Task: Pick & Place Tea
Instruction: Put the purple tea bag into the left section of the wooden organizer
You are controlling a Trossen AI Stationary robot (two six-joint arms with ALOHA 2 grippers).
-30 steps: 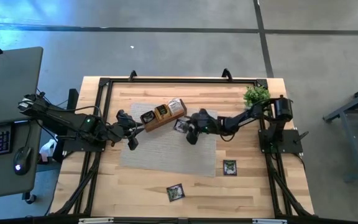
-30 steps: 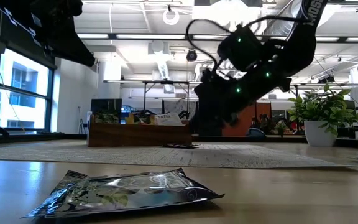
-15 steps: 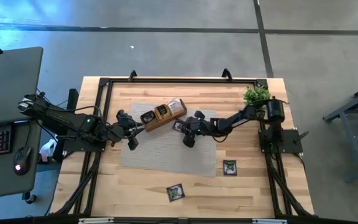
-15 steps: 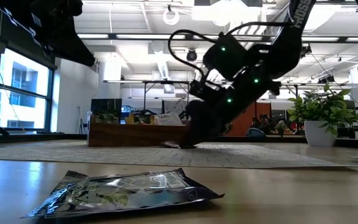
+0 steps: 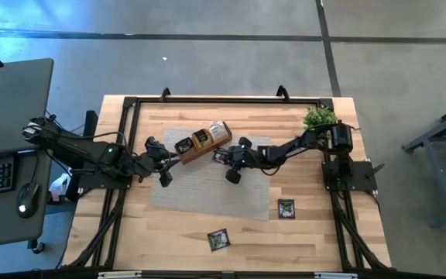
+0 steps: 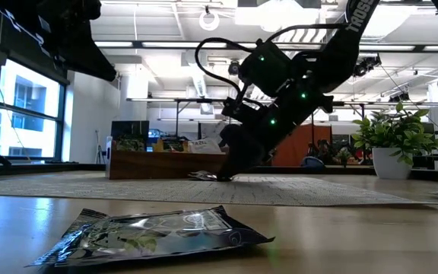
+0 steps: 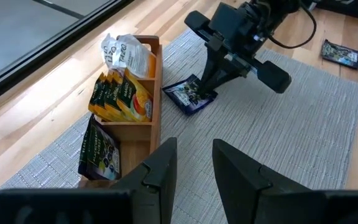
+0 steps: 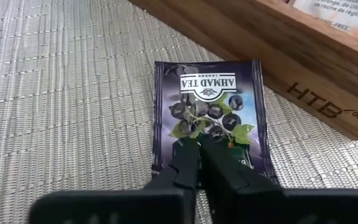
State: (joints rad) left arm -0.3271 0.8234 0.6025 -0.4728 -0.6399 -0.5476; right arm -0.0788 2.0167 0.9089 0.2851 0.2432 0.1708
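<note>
A dark purple tea sachet [image 8: 213,106] lies on the grey woven mat [image 5: 207,190] just beside the brown wooden tray [image 5: 204,142]. My right gripper [image 8: 199,149] slants down onto it, shut. The tray [image 7: 143,112] holds white-orange, yellow and dark sachets standing in its compartments. My left gripper [image 7: 194,165] hovers open above the mat near the tray's left end, touching nothing. Two more dark sachets [image 5: 286,208] [image 5: 218,239] lie flat on the bare wood near the front edge. My right gripper has its two fingers closed together on the sachet's edge away from the tray [image 8: 185,134]. It comes slanting down from the table's right side [image 7: 207,93]. The fingers hide how much of the edge lies between them. The sachet rests flat on the mat.
A small potted plant [image 5: 318,118] stands at the far right corner by the right arm's base. In the low view a shiny sachet [image 6: 158,236] fills the foreground. The black frame [image 5: 207,99] rims the table. A desk with keyboard and mouse stands left of the table.
My right gripper has sunk onto the dark sachet beside the tray, tipping steeper as it went, and its fingers have come together there. The sachet has slid a little toward the tray.
</note>
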